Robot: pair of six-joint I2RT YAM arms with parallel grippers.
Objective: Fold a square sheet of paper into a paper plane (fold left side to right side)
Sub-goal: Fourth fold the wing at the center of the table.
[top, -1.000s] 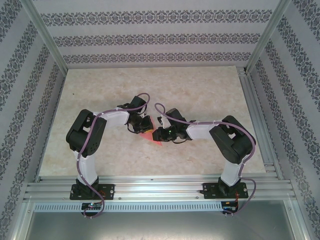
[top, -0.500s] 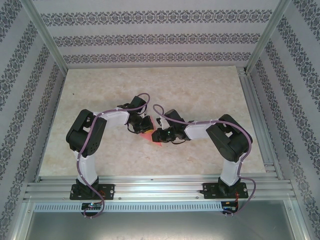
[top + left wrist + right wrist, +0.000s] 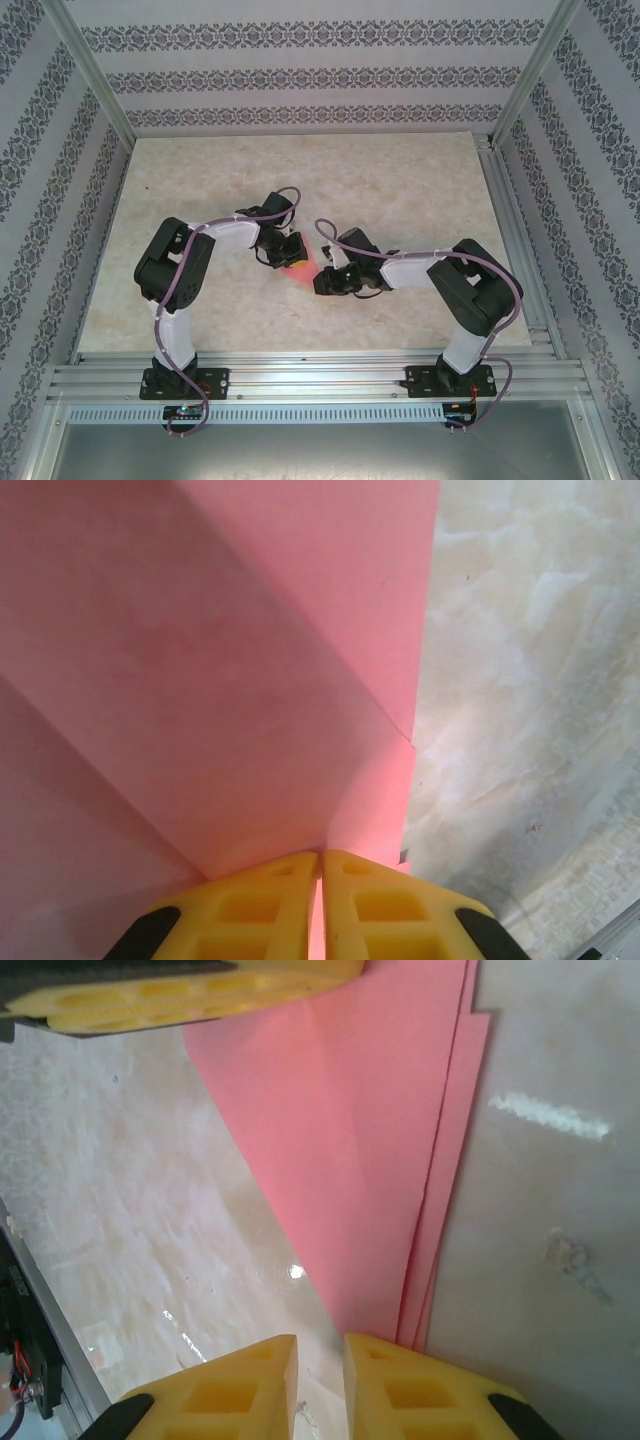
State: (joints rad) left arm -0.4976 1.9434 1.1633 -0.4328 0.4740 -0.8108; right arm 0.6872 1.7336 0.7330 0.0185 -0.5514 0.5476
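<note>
The pink-red sheet of paper [image 3: 298, 272] lies mid-table between the two grippers, folded into a pointed, layered shape with diagonal creases [image 3: 220, 680]. My left gripper [image 3: 320, 858] presses on top of it, and a sliver of paper shows between the yellow fingertips; from above, the left gripper [image 3: 292, 260] sits at the paper's far side. In the right wrist view the paper [image 3: 360, 1140] narrows to a tip just ahead of my right gripper [image 3: 320, 1345]. Its jaws stand a little apart with only table between them. The right gripper [image 3: 321, 284] is at the paper's near right.
The pale marbled table [image 3: 400, 180] stretches around the arms. Patterned walls and aluminium frame rails [image 3: 515, 230] enclose it. The left gripper's yellow finger [image 3: 190, 990] crosses the top of the right wrist view. A white scuff [image 3: 550, 1118] marks the table beside the paper.
My right gripper has drawn back off the paper toward the near right, uncovering more pink. The left gripper keeps pressing in the same place.
</note>
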